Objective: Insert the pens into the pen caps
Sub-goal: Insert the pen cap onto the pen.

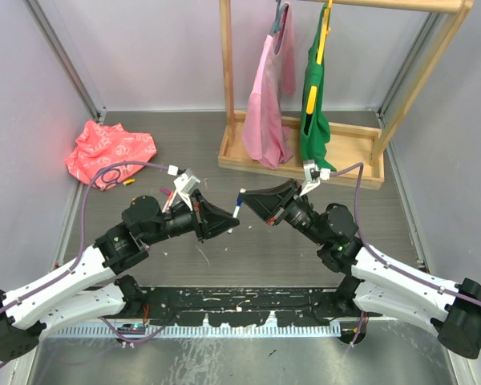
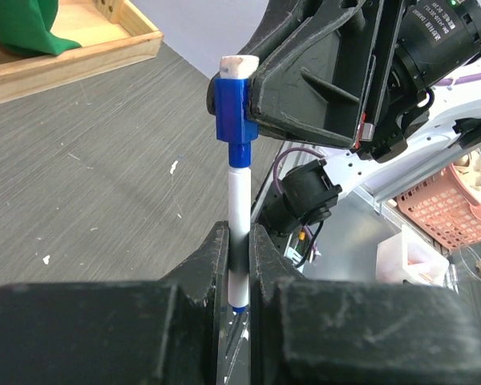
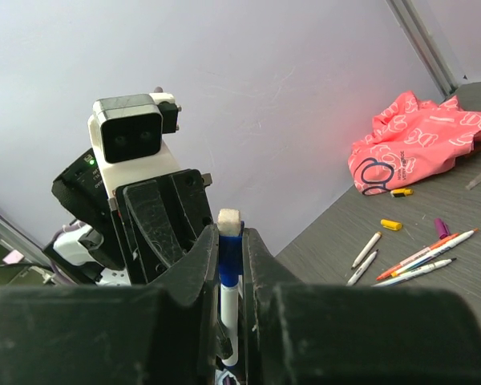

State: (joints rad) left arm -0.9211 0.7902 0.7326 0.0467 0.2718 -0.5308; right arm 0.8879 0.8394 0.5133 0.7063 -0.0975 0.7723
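Observation:
My left gripper (image 2: 239, 249) is shut on the white barrel of a blue pen (image 2: 238, 200), which points away from it. My right gripper (image 3: 229, 241) is shut on the blue pen cap (image 3: 228, 261), which has a white end. The cap (image 2: 232, 108) sits over the pen's far end, in line with the barrel. In the top view both grippers (image 1: 224, 218) (image 1: 252, 204) meet tip to tip above the table's middle, with the pen (image 1: 238, 207) between them. Several loose pens (image 3: 421, 258) and small yellow (image 3: 391, 224) and purple (image 3: 441, 228) caps lie on the table.
A crumpled pink-red cloth (image 1: 111, 151) lies at the back left, with the loose pens near it, mostly hidden behind my left arm. A wooden rack (image 1: 305, 156) with a pink and a green garment stands at the back right.

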